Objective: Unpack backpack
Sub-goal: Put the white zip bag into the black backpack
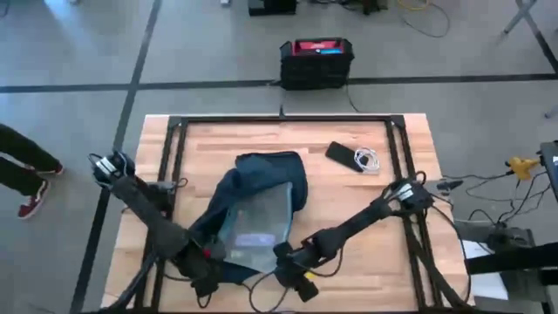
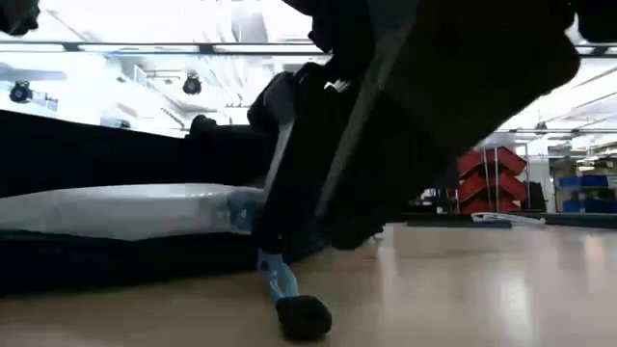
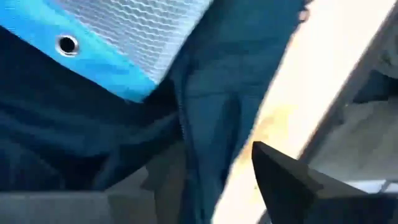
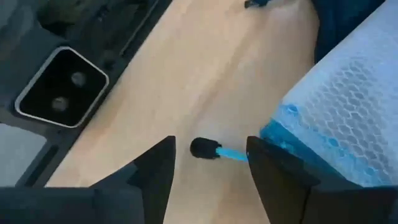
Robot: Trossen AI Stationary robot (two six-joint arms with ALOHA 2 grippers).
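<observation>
The backpack [image 1: 261, 187] is lying near the table [image 1: 366, 253] centre in the high view, its dark navy body running from 12 o'clock toward 7 o'clock, with the mouth facing the near edge. A clear bubble-wrap pouch [image 1: 255, 228] with a blue edge is showing in the opening, extending toward 6 o'clock. The left gripper [image 1: 205, 262] is sitting at the 7 o'clock corner of the backpack, close against the navy fabric; the left wrist view is showing the blue pouch edge [image 3: 99, 62] with a metal eyelet [image 3: 67, 45] and fabric folds, and this pincer is part open, but whether it is holding anything cannot be told. The right gripper [image 1: 288, 255] is positioned at 5 o'clock of the backpack, just beside the pouch. In the right wrist view its fingers [image 4: 155, 168] are standing about half open over bare wood, holding nothing, with a blue cord [image 4: 231, 154] ending in a black tip [image 4: 202, 148] lying between them. A phone [image 1: 341, 155] and a coiled white cable [image 1: 367, 160] are resting at 2 o'clock, well apart from the backpack.
</observation>
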